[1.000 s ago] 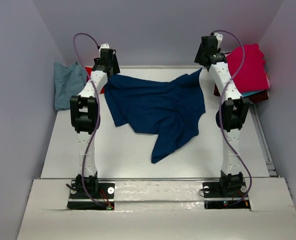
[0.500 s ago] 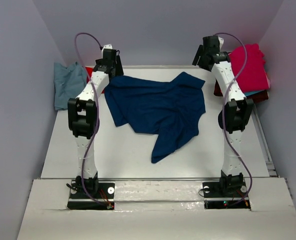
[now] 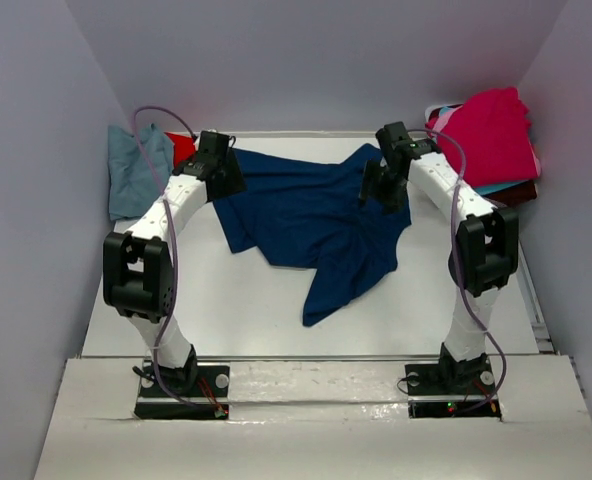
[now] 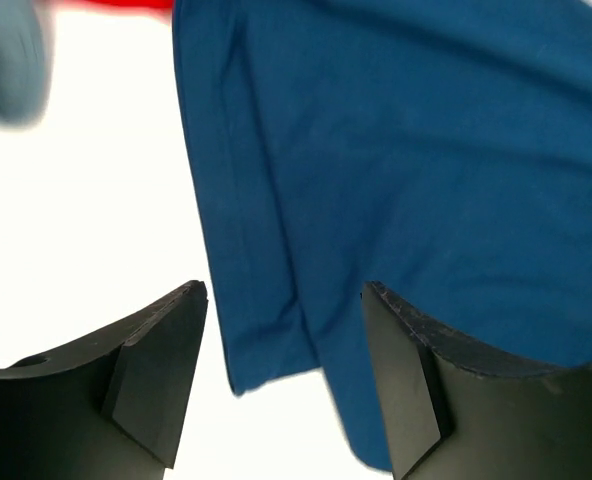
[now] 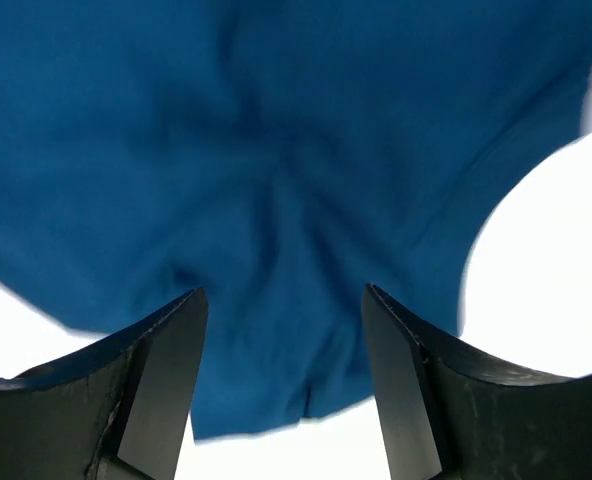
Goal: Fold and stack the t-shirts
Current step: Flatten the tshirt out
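A navy t-shirt (image 3: 316,220) lies crumpled and spread on the white table; no print shows. My left gripper (image 3: 226,178) hovers open over its back-left edge; in the left wrist view the gripper (image 4: 284,385) is open and empty above the shirt's hem (image 4: 276,340). My right gripper (image 3: 376,190) hovers over the shirt's right part; in the right wrist view the gripper (image 5: 284,385) is open and empty above navy cloth (image 5: 276,200). A blue-grey tee (image 3: 136,170) and a red one (image 3: 182,148) lie at the back left. A magenta tee (image 3: 491,135) tops a pile at the back right.
The pile at the back right also shows turquoise (image 3: 506,186) and maroon (image 3: 516,195) layers. Grey walls close in on the left, right and back. The table's near edge (image 3: 316,357) runs above the arm bases.
Both arms have come toward the near side from the back edge. The right gripper let the shirt's back-right corner drop; it now lies flat on the table.
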`<action>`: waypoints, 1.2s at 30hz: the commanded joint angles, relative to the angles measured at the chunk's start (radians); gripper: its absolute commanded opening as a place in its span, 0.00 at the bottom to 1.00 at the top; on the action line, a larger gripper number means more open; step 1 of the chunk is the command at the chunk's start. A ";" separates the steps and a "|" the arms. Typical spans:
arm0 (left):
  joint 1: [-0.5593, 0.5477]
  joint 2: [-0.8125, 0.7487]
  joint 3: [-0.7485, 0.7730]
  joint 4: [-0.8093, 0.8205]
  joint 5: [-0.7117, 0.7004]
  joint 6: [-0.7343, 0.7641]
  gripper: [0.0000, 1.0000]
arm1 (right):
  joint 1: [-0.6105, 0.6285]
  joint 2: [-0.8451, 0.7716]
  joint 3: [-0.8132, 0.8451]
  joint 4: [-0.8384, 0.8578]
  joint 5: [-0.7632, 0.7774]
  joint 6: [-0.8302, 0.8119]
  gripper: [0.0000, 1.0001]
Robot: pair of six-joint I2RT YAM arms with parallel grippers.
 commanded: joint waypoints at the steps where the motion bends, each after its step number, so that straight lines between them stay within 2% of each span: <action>1: -0.002 -0.103 -0.100 -0.038 0.055 -0.095 0.73 | 0.059 -0.123 -0.147 -0.010 -0.100 0.032 0.68; 7: -0.011 -0.172 -0.251 -0.037 0.130 -0.145 0.63 | 0.097 -0.227 -0.315 0.005 -0.151 0.055 0.66; 13: -0.011 -0.248 -0.419 0.002 0.150 -0.184 0.62 | 0.151 -0.325 -0.483 0.007 -0.215 0.067 0.66; 19: -0.011 -0.258 -0.497 0.042 0.158 -0.204 0.62 | 0.232 -0.376 -0.631 0.076 -0.312 0.107 0.65; 22: -0.011 -0.250 -0.506 0.059 0.158 -0.205 0.61 | 0.292 -0.364 -0.651 0.111 -0.370 0.133 0.65; 27: -0.011 -0.241 -0.506 0.066 0.158 -0.199 0.61 | 0.430 -0.306 -0.605 0.113 -0.355 0.145 0.64; 36: -0.011 -0.204 -0.494 0.078 0.152 -0.190 0.61 | 0.558 -0.211 -0.533 0.119 -0.377 0.154 0.63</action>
